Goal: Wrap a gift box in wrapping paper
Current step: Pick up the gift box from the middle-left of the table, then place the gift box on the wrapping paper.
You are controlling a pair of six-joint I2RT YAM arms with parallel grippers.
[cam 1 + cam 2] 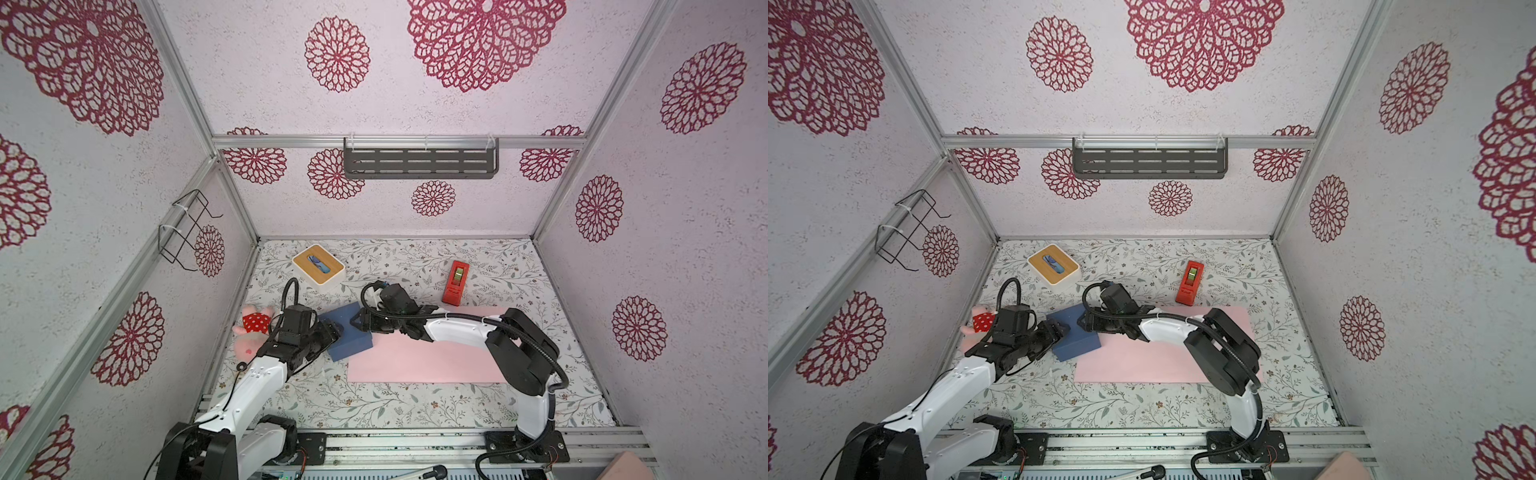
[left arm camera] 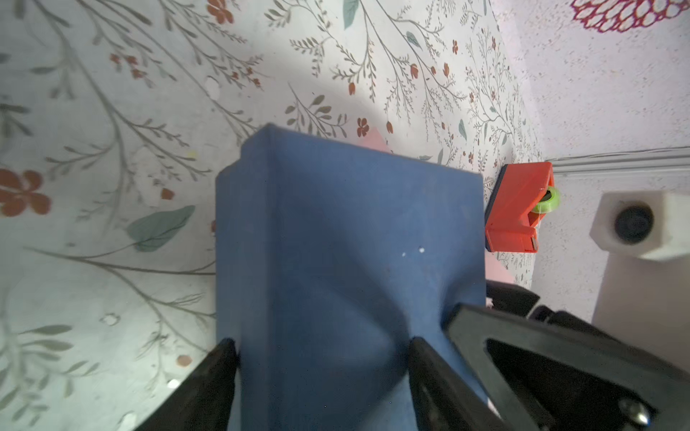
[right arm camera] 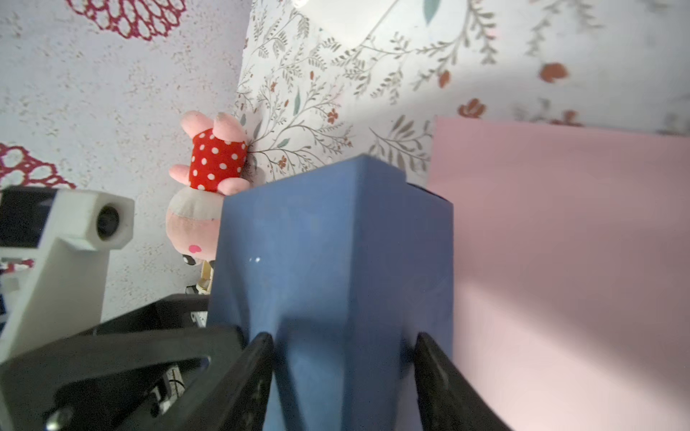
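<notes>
A: Item one, box [image 1: 348,347]?
B: Navy. Clamped between the fingers of the left gripper [image 2: 321,347] and, from the opposite side, those of the right gripper [image 3: 343,339]. Walls dent inward at both grips.
A: Item two, paper [image 1: 424,361]?
B: Pink, flat, beneath the right arm [image 1: 457,328]. Its edge lies just beside the box, on the right gripper's side.

Wrapping paper [image 1: 415,361] partly behind right arm [image 1: 457,328]

The navy-blue cardboard gift box [image 2: 347,239] looked matt and smooth, faintly dimpled. The pale pink wrapping paper sheet [image 3: 560,261] was thin, matt. The orange-red tape dispenser [image 2: 519,209] was smooth plastic; the pink stuffed toy [image 3: 214,160] soft cloth.
</notes>
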